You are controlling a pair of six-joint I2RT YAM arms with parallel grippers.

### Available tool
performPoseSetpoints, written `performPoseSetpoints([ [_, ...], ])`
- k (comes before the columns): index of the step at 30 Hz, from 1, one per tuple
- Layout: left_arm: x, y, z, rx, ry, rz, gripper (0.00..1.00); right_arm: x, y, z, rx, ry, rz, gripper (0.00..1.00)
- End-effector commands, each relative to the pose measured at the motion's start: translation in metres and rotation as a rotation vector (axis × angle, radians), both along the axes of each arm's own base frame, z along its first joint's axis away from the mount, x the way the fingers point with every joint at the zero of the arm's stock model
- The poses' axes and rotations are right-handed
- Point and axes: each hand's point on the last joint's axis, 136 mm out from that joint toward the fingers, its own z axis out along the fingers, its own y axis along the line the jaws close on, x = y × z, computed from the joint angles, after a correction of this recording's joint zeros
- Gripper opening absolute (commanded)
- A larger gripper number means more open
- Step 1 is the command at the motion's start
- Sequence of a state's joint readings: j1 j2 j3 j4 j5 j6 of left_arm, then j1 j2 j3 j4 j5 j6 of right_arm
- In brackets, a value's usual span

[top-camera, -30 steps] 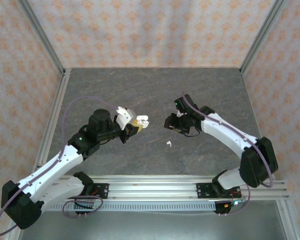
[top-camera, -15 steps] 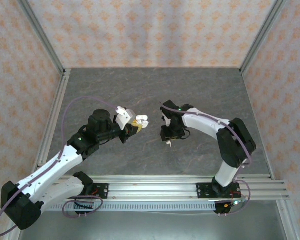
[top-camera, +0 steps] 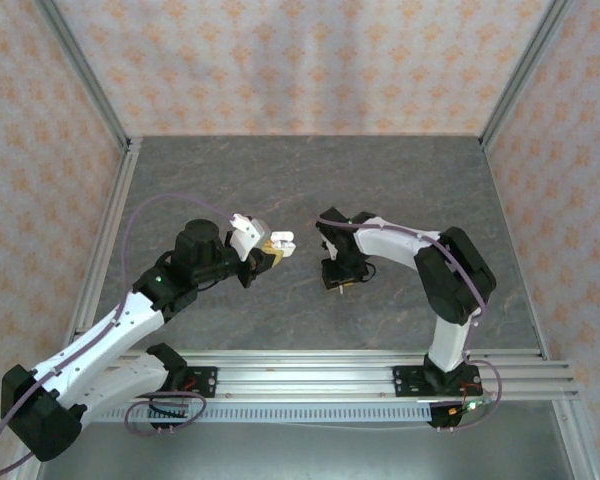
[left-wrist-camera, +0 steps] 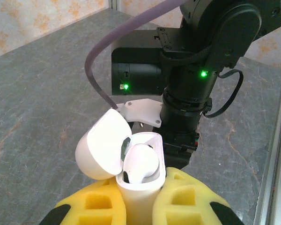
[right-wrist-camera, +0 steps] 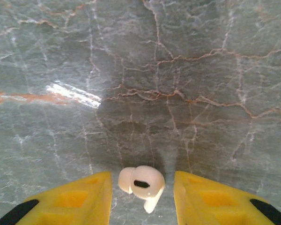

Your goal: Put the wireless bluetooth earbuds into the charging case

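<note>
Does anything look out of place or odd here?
One white earbud lies loose on the table, between the open fingers of the right hand. A second earbud sits in the open case that the left hand grips. Nothing looks damaged.

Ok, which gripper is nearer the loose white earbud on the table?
Right. The right gripper straddles the earbud, jaws open either side. The left gripper sits off to its left, holding the open charging case.
</note>
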State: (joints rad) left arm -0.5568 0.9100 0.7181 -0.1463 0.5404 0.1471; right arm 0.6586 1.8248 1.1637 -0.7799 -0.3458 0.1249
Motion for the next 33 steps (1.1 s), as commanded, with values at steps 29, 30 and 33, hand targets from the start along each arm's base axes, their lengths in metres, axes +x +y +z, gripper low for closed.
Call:
performPoseSetpoints([
  [29,0.001,-0.017,0.042,-0.110,-0.083,-0.064,0.00,0.039,-0.005,0.221,0.338,-0.732,-0.217,0.11],
  [30,0.001,-0.019,0.044,-0.119,-0.082,-0.070,0.00,0.039,-0.003,0.231,0.358,-0.768,-0.208,0.11],
  [33,0.003,-0.025,0.053,-0.155,-0.078,-0.085,0.00,0.030,0.005,0.276,0.461,-0.903,-0.164,0.10],
])
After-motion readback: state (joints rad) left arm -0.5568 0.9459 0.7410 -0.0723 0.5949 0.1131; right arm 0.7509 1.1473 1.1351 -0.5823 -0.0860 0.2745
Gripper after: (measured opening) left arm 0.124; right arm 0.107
